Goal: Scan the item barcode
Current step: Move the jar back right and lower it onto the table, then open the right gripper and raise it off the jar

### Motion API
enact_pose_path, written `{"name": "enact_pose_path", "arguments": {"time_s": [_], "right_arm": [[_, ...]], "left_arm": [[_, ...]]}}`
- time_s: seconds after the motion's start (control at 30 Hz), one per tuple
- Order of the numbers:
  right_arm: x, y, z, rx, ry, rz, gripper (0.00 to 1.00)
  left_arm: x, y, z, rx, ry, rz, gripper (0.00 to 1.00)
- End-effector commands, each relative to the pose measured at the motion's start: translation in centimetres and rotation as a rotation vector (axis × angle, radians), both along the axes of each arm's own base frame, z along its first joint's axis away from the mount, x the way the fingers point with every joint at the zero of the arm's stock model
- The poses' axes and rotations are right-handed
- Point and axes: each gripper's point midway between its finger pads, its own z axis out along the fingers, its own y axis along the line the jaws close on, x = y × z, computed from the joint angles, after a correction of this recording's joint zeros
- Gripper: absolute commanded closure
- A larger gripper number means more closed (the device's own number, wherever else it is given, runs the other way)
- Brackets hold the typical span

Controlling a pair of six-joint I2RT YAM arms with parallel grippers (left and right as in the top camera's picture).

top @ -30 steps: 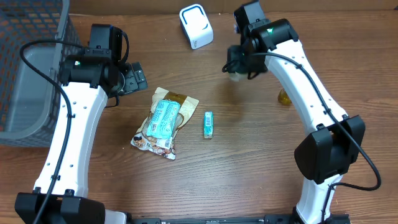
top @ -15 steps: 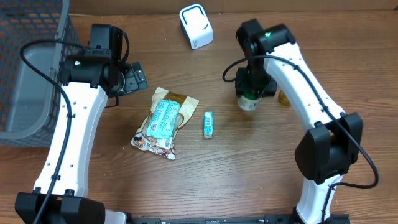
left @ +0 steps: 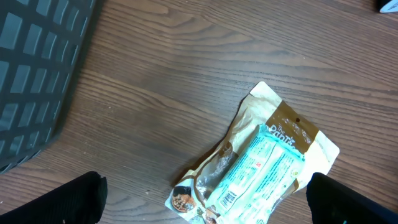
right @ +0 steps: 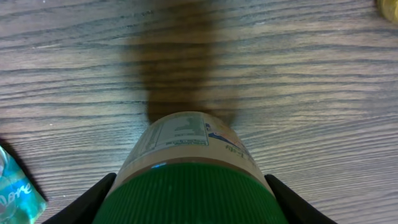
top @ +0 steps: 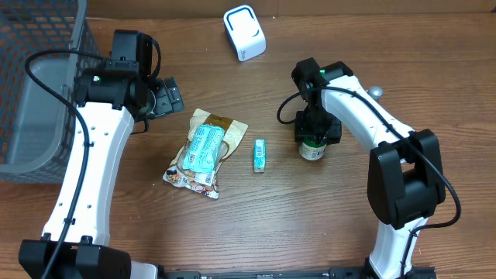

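Currently: green-lidded jar [top: 313,150], rigid, probably slick-walled, upright right of centre, right fingers [right: 93,200] part-open clamping its ribbed lid [right: 186,193], the surest hold; left fingers [left: 62,200] wide apart, empty.

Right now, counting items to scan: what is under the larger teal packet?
A brown-and-white snack pouch lies under the larger teal packet, both ends showing. The pouch's middle is covered and cannot be seen.

Basket [top: 31,85] at far left of table [top: 310,225]. Scanner [top: 244,32] far centre. Pouch [top: 205,151] mid-table, right of basket. Small pack [top: 260,155] just right of pouch, apart. Jar [top: 312,149] upright, right of pack, nearer than scanner.
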Motion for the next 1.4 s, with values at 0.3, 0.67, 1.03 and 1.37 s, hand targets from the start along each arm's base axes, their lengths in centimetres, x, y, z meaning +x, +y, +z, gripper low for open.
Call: {"name": "enact_pose_path", "arguments": {"time_s": [0.3,0.67,1.03,1.37], "right_arm": [[-0.2,-0.5,0.1,-0.018,0.001,0.0,0.45],[-0.8,-0.7,0.2,-0.024,0.026,0.035,0.12],[6.0,-1.2,0.4,-0.098,-0.257,0.109,0.0],[9.6,0.1,1.1,-0.052,-0.41,0.094,0.0]], "left_arm": [[0.3,0.0,0.6,0.003,-0.017,-0.017,0.0],[0.3,0.0,0.6,0.003,-0.017,-0.016,0.0],[0.3,0.0,0.6,0.003,-0.017,-0.016,0.0],[0.3,0.0,0.6,0.003,-0.017,-0.016,0.0]]}}
